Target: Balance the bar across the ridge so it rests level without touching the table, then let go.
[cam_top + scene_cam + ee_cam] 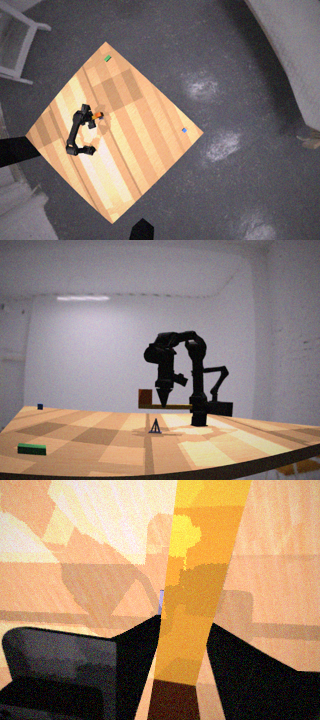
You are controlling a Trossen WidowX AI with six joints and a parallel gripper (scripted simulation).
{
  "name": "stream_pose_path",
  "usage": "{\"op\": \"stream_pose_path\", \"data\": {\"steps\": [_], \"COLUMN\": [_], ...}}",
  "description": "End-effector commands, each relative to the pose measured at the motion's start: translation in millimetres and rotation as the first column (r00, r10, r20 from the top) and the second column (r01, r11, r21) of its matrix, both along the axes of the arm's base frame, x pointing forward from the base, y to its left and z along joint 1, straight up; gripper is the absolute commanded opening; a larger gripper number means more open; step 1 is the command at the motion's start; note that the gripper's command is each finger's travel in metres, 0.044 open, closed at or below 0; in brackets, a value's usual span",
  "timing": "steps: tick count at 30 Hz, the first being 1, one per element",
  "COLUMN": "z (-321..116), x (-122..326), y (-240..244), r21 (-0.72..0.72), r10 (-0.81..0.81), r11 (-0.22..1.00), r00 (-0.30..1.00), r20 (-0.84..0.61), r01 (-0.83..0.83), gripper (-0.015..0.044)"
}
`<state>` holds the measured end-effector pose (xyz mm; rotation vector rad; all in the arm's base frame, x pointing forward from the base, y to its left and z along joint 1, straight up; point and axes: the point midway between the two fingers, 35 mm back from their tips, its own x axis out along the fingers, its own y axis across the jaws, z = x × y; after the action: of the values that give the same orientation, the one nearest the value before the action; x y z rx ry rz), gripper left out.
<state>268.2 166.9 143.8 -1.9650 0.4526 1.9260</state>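
My gripper [93, 118] [163, 404] [183, 624] is shut on a thin yellow bar [94, 117] [178, 406] [200, 580] with an orange block [98, 114] [144, 396] on one end. It holds the bar level in the air above the wooden table [144, 155] [116, 454]. The ridge [101, 118] [155, 426], a small dark blue triangular wedge, stands on the table below the bar, a little toward the block end from my fingers. In the wrist view only a blue sliver of the ridge [160, 602] shows at the bar's left edge.
A green block [107, 58] [31, 448] lies near one table corner. A small blue cube [184, 130] [40, 406] sits near another edge. The arm's base [77, 150] [199, 418] stands well to the right of the ridge in the exterior view.
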Motion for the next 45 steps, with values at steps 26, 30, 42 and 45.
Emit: {"op": "stream_pose_path", "data": {"steps": [26,30,42,45], "z": [-30,-30,-31,-32], "x": [-2,-2,-2,-2], "y": [-4,-4,-4,-4], "r21": [-0.002,-0.002,-0.002,-0.002], "r10": [0.014,0.014,0.014,0.014], "r11": [1.000,1.000,1.000,1.000], "r00": [1.000,1.000,1.000,1.000], "r20": [0.002,0.002,0.002,0.002], "r01": [-0.014,-0.014,-0.014,-0.014], "gripper": [0.0000,0.0000,0.0000,0.0000]}}
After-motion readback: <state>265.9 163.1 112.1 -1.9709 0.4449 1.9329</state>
